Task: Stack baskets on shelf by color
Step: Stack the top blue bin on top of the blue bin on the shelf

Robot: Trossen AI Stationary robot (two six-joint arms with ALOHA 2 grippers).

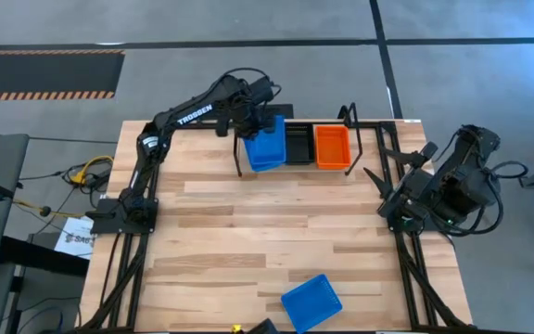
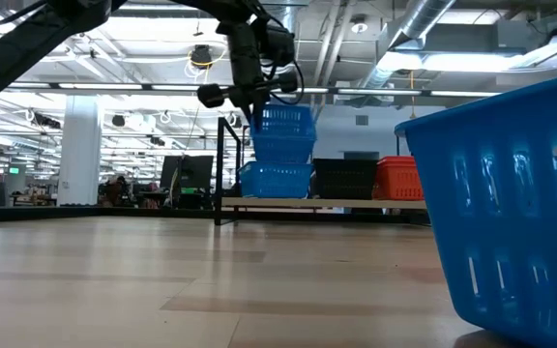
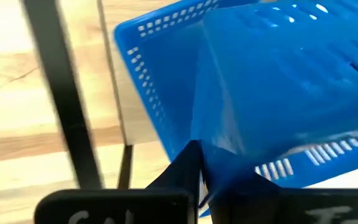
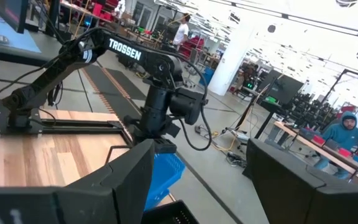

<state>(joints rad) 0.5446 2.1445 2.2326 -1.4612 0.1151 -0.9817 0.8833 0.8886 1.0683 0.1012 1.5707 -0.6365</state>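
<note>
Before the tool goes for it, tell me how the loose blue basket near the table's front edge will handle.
The loose blue basket probably lifts easily: thin plastic, slotted walls. Its rigid, straight rim likely keeps shape when pinched. On the smooth wooden table, a sideways nudge would probably make it slide rather than tip, being shallow and flat-bottomed.

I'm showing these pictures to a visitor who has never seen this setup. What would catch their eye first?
Most likely the left hand at the shelf's left end, shut on the rim of a blue basket held above another blue basket already on the board. Beside that sit a black basket and a red-orange basket. One more blue basket lies alone near the table's front edge, while the right hand waits open at the right.
</note>
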